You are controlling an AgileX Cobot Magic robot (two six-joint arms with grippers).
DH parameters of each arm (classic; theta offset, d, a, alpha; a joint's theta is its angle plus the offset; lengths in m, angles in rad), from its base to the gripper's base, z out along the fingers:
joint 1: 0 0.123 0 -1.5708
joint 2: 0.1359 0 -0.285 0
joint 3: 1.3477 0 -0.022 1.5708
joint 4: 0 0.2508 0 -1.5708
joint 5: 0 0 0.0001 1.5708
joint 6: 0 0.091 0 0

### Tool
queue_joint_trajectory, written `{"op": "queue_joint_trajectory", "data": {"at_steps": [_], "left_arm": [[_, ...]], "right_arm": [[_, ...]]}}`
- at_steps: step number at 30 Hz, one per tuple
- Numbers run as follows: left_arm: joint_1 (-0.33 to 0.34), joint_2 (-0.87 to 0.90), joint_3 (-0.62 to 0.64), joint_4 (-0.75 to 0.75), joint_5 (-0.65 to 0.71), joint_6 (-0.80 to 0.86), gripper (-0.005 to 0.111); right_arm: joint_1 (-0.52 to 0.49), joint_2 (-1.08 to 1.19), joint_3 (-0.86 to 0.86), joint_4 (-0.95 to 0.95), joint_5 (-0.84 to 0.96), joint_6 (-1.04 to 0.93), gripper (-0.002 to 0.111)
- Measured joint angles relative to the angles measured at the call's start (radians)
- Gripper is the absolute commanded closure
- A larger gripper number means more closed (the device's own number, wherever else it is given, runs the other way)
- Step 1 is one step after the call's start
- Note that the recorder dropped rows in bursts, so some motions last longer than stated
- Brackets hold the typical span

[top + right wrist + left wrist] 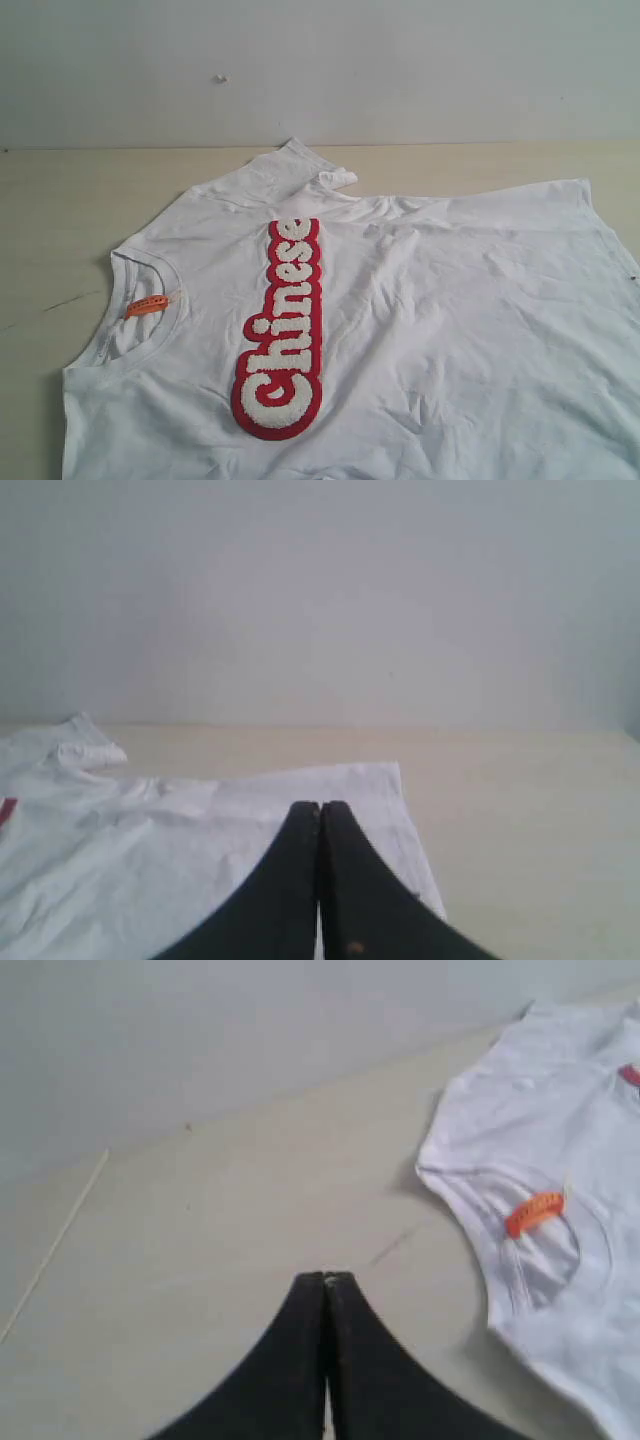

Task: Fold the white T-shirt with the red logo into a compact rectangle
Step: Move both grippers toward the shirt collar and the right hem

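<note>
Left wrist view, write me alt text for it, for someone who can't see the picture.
The left gripper, its black jaws shut on nothing, hangs over the beige table. Off to one side, apart from it, lies the white T-shirt, with an orange tag inside its collar. A grey wall rises behind.

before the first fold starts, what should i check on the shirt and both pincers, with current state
1. White cotton short-sleeved T-shirt lies front up on the pale wooden table, fuzzy red logo patch showing: ok.
2. Cloth smooth: not ok; the far sleeve is crumpled and the body is wrinkled.
3. All edges in sight: cannot tell; the near side and hem run out of the exterior view.
4. Left pincer free: ok; shut, empty, over bare table beside the shirt.
5. Right pincer free: ok; shut, empty, by the shirt's edge.
6. Pincers open to grasp: not ok.
</note>
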Motion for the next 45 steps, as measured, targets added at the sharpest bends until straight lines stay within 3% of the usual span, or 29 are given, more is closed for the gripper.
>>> {"op": "queue_joint_trajectory", "data": {"at_steps": [8, 16, 19, 25, 28, 33, 41, 45], "left_arm": [[0.0, 0.0, 0.001, -0.128, -0.285, -0.136, 0.107], [0.0, 0.0, 0.001, -0.134, -0.571, -0.463, 0.107], [0.0, 0.0, -0.039, -0.012, -0.562, -0.654, 0.107], [0.0, 0.108, -0.238, 0.439, -0.573, -1.104, 0.107], [0.0, 0.21, -0.361, 0.64, -0.592, -1.279, 0.107], [0.0, 0.4, -0.561, 0.874, -0.558, -1.437, 0.107], [0.0, 0.832, -0.856, 0.953, -0.352, -1.433, 0.107], [0.0, 1.062, -0.937, 0.964, -0.23, -1.384, 0.107]], "right_arm": [[0.0, 0.0, 0.0, -0.002, -0.245, 0.016, 0.108], [0.0, 0.0, 0.0, -0.05, -0.53, 0.361, 0.108], [0.0, 0.0, -0.029, -0.136, -0.549, 0.509, 0.108], [0.0, 0.077, -0.245, -0.319, -0.553, 0.716, 0.108], [0.0, 0.173, -0.395, -0.422, -0.499, 0.78, 0.108], [0.0, 0.353, -0.632, -0.559, -0.278, 0.83, 0.108], [0.0, 0.71, -0.961, -0.712, 0.113, 0.694, 0.108], [0.0, 0.869, -1.081, -0.698, 0.293, 0.595, 0.108]]}}
